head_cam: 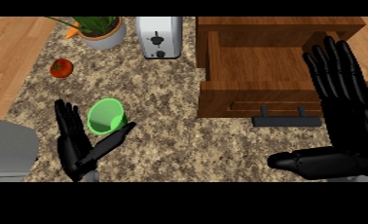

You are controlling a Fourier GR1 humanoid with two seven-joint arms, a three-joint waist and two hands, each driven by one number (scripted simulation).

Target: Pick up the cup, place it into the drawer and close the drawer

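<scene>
We see the green cup (107,116) upright on the speckled granite counter (173,135), lower left, mouth facing up. Our left hand (78,142) sits right at it, fingers straight and spread wide, thumb angled out under the cup's lower right side; we can't tell if it touches, and nothing is curled round the cup. Well to the right, the wooden drawer (262,79) stands pulled open, inside bare, its dark handle (286,120) on the front face. Our right hand (338,116) is at the drawer's right side, fingers straight and pointing up over the drawer's right edge, thumb stuck out left, holding nothing. Farther back we see a silver toaster (159,37), a potted plant (102,31), a tomato (61,67) at left, well apart from the cup.
</scene>
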